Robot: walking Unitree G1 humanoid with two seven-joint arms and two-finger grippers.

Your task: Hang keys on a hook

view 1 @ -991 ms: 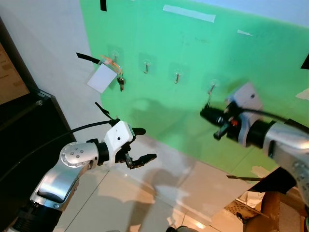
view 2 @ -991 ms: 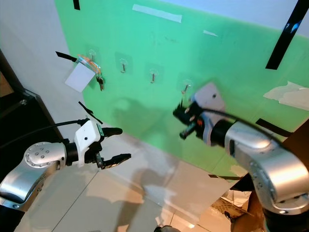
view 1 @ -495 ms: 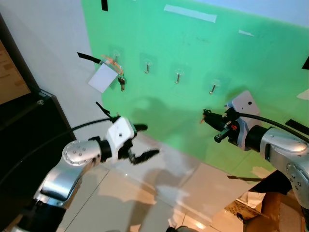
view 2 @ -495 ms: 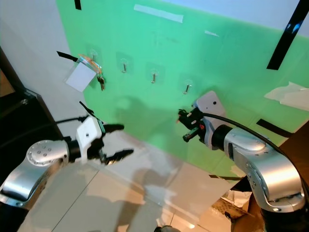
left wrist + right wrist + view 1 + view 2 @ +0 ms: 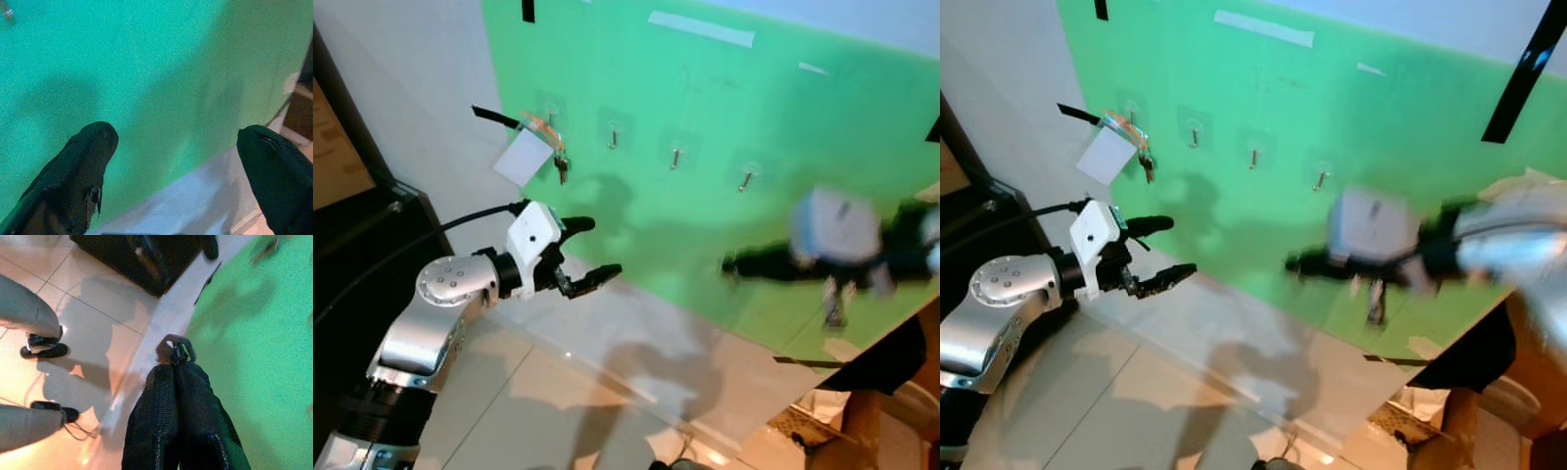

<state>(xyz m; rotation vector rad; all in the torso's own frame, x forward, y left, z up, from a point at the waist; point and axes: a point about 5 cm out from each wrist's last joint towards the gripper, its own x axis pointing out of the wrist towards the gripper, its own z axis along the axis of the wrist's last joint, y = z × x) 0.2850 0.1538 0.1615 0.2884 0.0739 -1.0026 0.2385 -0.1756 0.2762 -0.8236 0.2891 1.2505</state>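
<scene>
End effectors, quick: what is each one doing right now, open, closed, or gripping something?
Left end effector: open, holding nothing.
Right end effector: closed on a metal key ring.

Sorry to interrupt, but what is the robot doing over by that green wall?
It is hanging keys on wall hooks. The right hand is shut on a key ring, blurred in front of the green board. The left hand hovers open. One key set with a white tag hangs on the leftmost hook.
</scene>
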